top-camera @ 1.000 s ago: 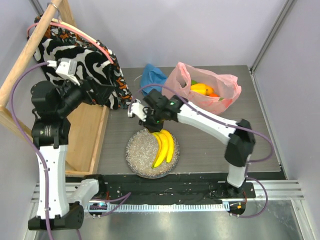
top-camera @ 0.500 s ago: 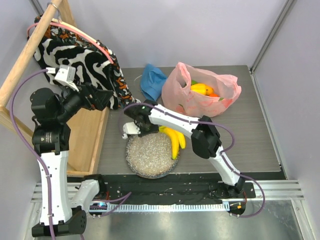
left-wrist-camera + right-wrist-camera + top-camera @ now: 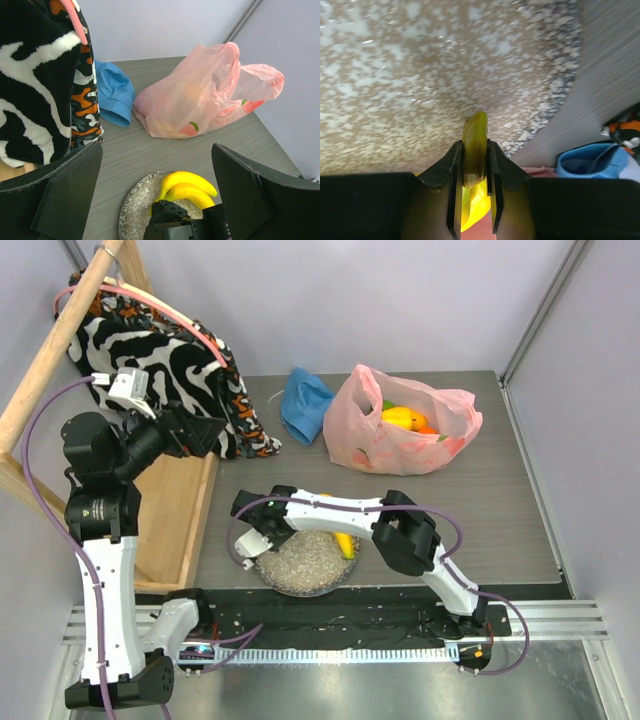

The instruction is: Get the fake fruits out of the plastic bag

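The pink plastic bag [image 3: 385, 445] lies at the back of the table with yellow and orange fruits [image 3: 402, 418] showing in its mouth; it also shows in the left wrist view [image 3: 200, 95]. My right gripper [image 3: 290, 528] is low over the speckled plate [image 3: 300, 568] and shut on the greenish stem [image 3: 475, 142] of the yellow banana bunch [image 3: 343, 543]. The bunch rests on the plate [image 3: 131, 202] in the left wrist view [image 3: 187, 187]. My left gripper [image 3: 205, 430] is open and empty, raised at the left [image 3: 157, 146].
A blue cloth [image 3: 305, 400] lies left of the bag. A black-and-white patterned fabric [image 3: 170, 360] hangs from a wooden rack [image 3: 50, 360] at the left. Grey walls close the back and right.
My right gripper has swung left and nearer over the plate, still holding the banana bunch. The bunch is now mostly hidden under the arm. The left arm has barely moved.
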You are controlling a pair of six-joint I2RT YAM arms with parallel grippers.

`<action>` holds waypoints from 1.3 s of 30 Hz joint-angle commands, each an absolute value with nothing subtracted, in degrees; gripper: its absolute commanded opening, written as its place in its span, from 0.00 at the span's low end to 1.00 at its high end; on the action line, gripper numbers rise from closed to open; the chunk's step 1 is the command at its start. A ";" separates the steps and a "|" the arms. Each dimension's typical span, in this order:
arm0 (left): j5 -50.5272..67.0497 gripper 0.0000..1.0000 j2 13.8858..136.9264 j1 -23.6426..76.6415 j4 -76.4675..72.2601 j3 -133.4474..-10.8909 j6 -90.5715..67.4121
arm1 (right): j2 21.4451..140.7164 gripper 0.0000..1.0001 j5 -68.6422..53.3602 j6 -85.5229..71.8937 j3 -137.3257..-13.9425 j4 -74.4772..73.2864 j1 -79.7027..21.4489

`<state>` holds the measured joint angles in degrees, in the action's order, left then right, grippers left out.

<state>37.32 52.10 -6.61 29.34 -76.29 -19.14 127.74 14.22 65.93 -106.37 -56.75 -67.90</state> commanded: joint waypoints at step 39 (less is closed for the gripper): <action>40.08 0.95 50.97 -12.66 25.66 -76.38 -25.40 | 111.81 0.44 -13.00 113.64 -80.69 -28.57 -64.95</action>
<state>39.72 51.62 -11.84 28.95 -76.23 -24.16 114.17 -8.86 110.85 -83.81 -30.09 -65.23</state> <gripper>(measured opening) 0.951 0.303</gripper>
